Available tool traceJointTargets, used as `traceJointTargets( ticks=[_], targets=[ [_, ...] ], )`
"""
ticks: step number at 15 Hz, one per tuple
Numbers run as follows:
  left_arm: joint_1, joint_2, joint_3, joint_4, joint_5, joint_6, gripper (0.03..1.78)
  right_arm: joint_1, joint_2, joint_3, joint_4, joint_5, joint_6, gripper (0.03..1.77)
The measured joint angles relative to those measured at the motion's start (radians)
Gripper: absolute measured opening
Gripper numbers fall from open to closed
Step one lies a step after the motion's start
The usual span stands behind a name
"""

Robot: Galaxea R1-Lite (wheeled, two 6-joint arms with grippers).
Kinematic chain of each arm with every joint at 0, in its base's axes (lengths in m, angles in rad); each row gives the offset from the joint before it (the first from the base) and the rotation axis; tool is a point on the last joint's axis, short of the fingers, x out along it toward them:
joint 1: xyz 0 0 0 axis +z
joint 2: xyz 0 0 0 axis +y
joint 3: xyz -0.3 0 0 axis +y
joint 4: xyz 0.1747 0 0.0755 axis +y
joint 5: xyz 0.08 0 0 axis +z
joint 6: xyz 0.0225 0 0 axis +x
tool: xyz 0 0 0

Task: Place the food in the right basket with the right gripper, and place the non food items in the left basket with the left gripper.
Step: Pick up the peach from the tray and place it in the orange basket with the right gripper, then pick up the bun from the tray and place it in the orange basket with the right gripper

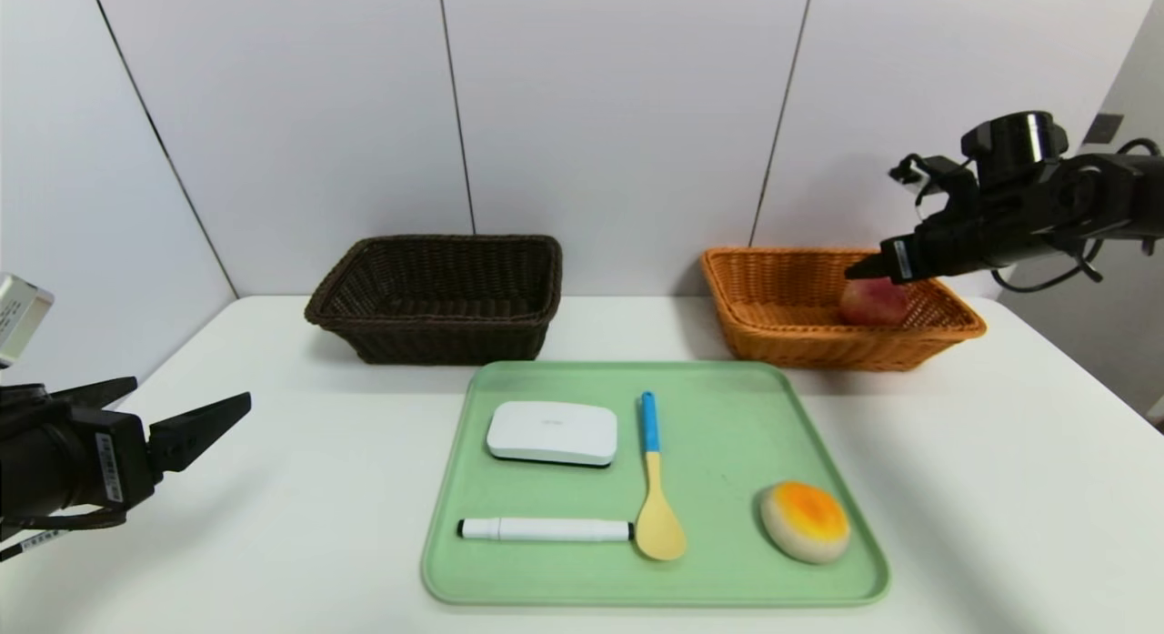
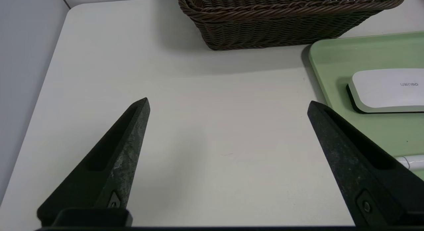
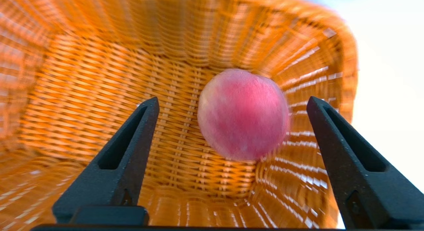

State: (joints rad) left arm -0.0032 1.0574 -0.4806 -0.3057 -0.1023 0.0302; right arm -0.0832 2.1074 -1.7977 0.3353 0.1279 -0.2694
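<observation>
The pink-red peach (image 1: 873,303) (image 3: 243,114) lies inside the orange right basket (image 1: 782,329) (image 3: 99,91). My right gripper (image 1: 859,272) (image 3: 232,103) hovers just above it, open, with the peach free between its spread fingers. On the green tray (image 1: 727,416) rest the cream bun with the orange top (image 1: 805,521), the white box (image 1: 552,432) (image 2: 387,89), the white marker (image 1: 544,528) and the yellow spoon with the blue handle (image 1: 657,488). The dark brown left basket (image 1: 436,297) (image 2: 281,19) stands at the back. My left gripper (image 1: 186,407) (image 2: 228,103) is parked open over the table at the near left.
The white table (image 1: 1000,488) runs to a wall behind the baskets. Bare tabletop lies between the tray and my left gripper and to the right of the tray. The table's right edge falls off past the orange basket.
</observation>
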Motion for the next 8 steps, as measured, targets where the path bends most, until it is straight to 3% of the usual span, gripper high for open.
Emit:
traceJointTargets(
  ticks=[4,6,8],
  targets=[
    [0.000,-0.003,0.011,-0.002,-0.002,-0.012,1.69,0.017,-0.198,0.111,0.033,0.007,0.000,1.62],
    [0.000,-0.005,0.018,-0.002,-0.003,-0.013,1.69,0.062,-0.340,0.198,0.136,0.020,0.010,1.64],
    [-0.001,-0.007,0.026,-0.003,-0.003,-0.013,1.69,0.146,-0.491,0.291,0.274,0.068,0.047,1.65]
  ],
)
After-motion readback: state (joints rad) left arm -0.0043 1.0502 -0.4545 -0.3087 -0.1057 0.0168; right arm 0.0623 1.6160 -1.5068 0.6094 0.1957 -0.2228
